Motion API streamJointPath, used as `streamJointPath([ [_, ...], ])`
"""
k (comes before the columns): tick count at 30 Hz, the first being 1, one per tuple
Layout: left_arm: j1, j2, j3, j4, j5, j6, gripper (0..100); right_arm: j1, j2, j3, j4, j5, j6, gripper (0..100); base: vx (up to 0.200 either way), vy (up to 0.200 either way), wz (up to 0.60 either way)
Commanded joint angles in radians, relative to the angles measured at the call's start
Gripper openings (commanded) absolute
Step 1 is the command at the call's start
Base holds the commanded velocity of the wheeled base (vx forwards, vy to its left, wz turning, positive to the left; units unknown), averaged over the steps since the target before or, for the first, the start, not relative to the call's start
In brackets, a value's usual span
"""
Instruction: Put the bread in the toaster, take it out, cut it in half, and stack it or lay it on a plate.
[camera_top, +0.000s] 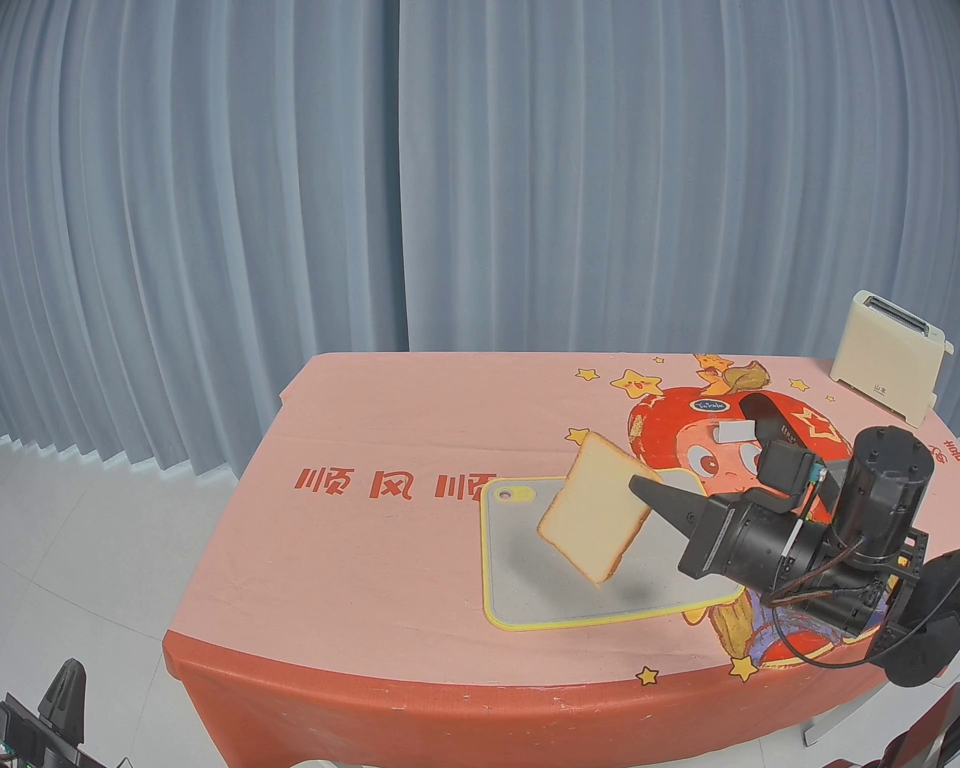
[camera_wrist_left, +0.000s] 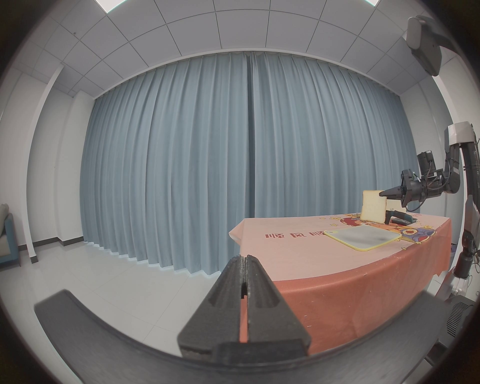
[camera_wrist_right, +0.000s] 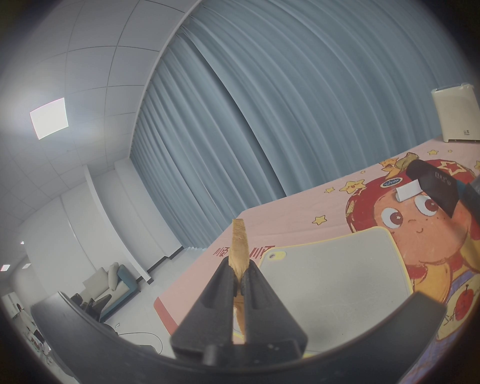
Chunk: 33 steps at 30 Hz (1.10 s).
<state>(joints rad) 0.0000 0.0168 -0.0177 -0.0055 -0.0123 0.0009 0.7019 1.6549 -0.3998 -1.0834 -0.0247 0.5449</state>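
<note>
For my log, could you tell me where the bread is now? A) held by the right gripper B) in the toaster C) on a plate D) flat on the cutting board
A: the right gripper is shut on the bread, holding it tilted above the cutting board.

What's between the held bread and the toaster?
Head view: between bread and toaster, a black object with a white tag lies on the tablecloth.
</note>
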Motion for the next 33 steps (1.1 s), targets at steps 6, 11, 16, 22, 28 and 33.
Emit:
streamJointPath([
  [6,0.000,-0.009,0.018,-0.001,0.000,-0.001,0,-0.009,0.088,-0.016,0.000,-0.043,0.009,0,0.000,0.000,0.00],
  [11,0.000,-0.009,0.018,-0.001,0.000,-0.001,0,-0.012,0.102,-0.031,0.000,-0.046,0.040,0,0.000,0.000,0.00],
  [16,0.000,-0.009,0.018,-0.001,0.000,-0.001,0,-0.015,0.140,-0.053,0.000,-0.044,0.112,0,0.000,0.000,0.00],
  [22,0.000,-0.009,0.018,-0.001,0.000,-0.001,0,-0.016,0.154,-0.050,0.000,-0.044,0.113,0,0.000,0.000,0.00],
  [28,0.000,-0.009,0.018,-0.001,0.000,-0.001,0,-0.024,0.172,-0.048,0.000,-0.046,0.112,0,0.000,0.000,0.00],
  [33,0.000,-0.009,0.018,-0.001,0.000,0.001,0,-0.038,0.174,-0.048,0.000,-0.055,0.112,0,0.000,0.000,0.00],
])
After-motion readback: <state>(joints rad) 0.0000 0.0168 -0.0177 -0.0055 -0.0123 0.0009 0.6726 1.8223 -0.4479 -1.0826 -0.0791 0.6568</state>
